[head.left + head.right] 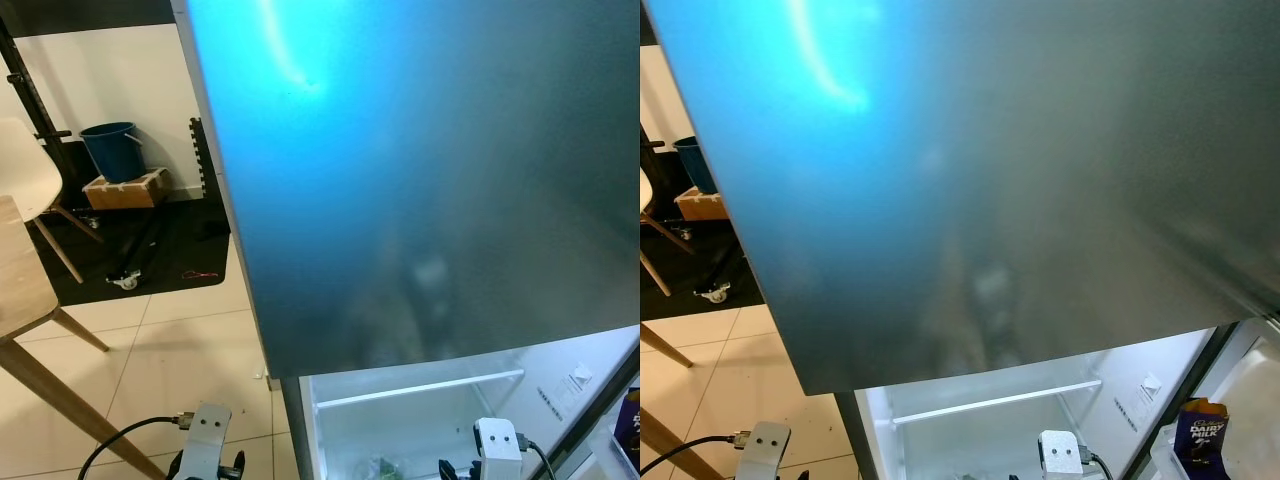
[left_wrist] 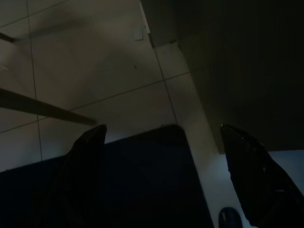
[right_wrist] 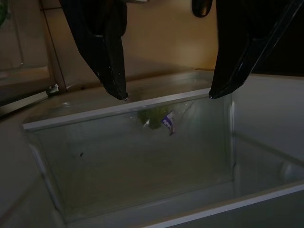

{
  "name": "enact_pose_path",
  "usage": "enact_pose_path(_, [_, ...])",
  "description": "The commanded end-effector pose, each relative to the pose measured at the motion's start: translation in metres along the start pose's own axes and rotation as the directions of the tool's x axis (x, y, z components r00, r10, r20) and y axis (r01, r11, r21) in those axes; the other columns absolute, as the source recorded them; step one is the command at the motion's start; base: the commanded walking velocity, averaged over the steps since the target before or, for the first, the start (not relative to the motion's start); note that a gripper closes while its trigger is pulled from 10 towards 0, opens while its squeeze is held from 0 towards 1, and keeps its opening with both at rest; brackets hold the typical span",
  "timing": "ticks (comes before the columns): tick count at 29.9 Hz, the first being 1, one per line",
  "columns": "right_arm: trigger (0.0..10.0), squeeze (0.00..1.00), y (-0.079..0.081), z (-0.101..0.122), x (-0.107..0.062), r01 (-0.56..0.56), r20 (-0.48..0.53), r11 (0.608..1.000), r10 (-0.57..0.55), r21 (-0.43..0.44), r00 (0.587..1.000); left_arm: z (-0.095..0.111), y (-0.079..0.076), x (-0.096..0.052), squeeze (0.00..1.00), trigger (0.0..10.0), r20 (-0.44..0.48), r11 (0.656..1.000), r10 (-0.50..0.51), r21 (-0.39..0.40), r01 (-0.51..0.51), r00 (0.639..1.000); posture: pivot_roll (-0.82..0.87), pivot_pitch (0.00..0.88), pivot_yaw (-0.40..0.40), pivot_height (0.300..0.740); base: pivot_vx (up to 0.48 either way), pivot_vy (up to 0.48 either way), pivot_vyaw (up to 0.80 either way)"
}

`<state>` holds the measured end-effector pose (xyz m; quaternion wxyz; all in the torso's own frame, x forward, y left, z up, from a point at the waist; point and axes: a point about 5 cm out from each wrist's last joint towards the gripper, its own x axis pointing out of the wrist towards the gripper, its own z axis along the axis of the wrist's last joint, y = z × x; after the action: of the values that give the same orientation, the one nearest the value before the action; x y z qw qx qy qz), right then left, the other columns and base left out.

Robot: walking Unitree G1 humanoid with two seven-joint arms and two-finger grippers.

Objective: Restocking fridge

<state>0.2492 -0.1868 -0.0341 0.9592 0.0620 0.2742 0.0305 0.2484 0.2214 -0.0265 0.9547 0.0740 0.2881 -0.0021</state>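
A big steel fridge [image 1: 420,170] stands close before me, its upper door shut and its lower compartment [image 1: 410,420] open with a white shelf bar [image 1: 420,388]. Something green [image 1: 380,467] lies low inside it. In the right wrist view my right gripper [image 3: 168,95] is open and empty, held over a clear drawer [image 3: 133,156] with green produce and a purple label [image 3: 167,121] behind its wall. My left gripper [image 2: 164,142] hangs open over the tiled floor beside the fridge's corner. A purple Dairy Milk packet [image 1: 1200,437] sits in the open door's rack.
At the left are a wooden table's edge and legs [image 1: 20,290] and a white chair [image 1: 25,170]. Further back a blue bucket [image 1: 112,148] and a cardboard box [image 1: 125,190] stand by the wall, beside a black mat [image 1: 150,250]. A black cable [image 1: 120,440] runs over the tiles.
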Motion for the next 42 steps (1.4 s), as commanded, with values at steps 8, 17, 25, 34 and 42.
enact_pose_path(8, [10.0, 0.00, -0.0031, -0.0140, -0.0037, 0.040, -0.078, 0.999, -0.042, -0.033, 0.996, -0.0093, 0.0002, -0.0012, 0.00, 10.0, -0.053, 0.997, 0.027, -0.070, -0.031, 0.998, -0.06, 0.086, 0.027, 0.740, 0.000, 0.000, 0.00])
enact_pose_path(17, [10.0, 0.00, -0.0030, -0.0146, -0.0036, 0.038, -0.089, 0.998, -0.042, -0.046, 0.995, -0.0115, 0.0026, -0.0021, 0.00, 10.0, -0.063, 0.989, 0.060, -0.129, -0.067, 0.996, -0.05, 0.090, 0.020, 0.740, 0.000, 0.000, 0.00])
enact_pose_path(25, [10.0, 0.00, -0.0016, -0.0126, -0.0023, 0.036, -0.085, 0.998, -0.040, -0.048, 0.996, -0.0131, 0.0031, -0.0026, 0.00, 10.0, -0.074, 0.989, 0.065, -0.125, -0.074, 0.995, -0.05, 0.091, 0.018, 0.740, 0.000, 0.000, 0.00])
enact_pose_path(34, [10.0, 0.00, -0.0010, -0.0126, -0.0023, 0.031, -0.083, 0.998, -0.035, -0.051, 0.996, -0.0103, 0.0050, -0.0022, 0.00, 10.0, -0.061, 0.979, 0.105, -0.167, -0.114, 0.993, -0.05, 0.093, 0.016, 0.740, 0.000, -0.427, 0.00])
enact_pose_path(42, [10.0, 0.00, -0.0009, -0.0118, -0.0020, 0.024, -0.083, 0.998, -0.028, -0.052, 0.996, -0.0098, 0.0074, -0.0026, 0.00, 10.0, -0.055, 0.974, 0.127, -0.183, -0.135, 0.990, -0.05, 0.096, 0.007, 0.740, 0.000, 0.000, 0.00])
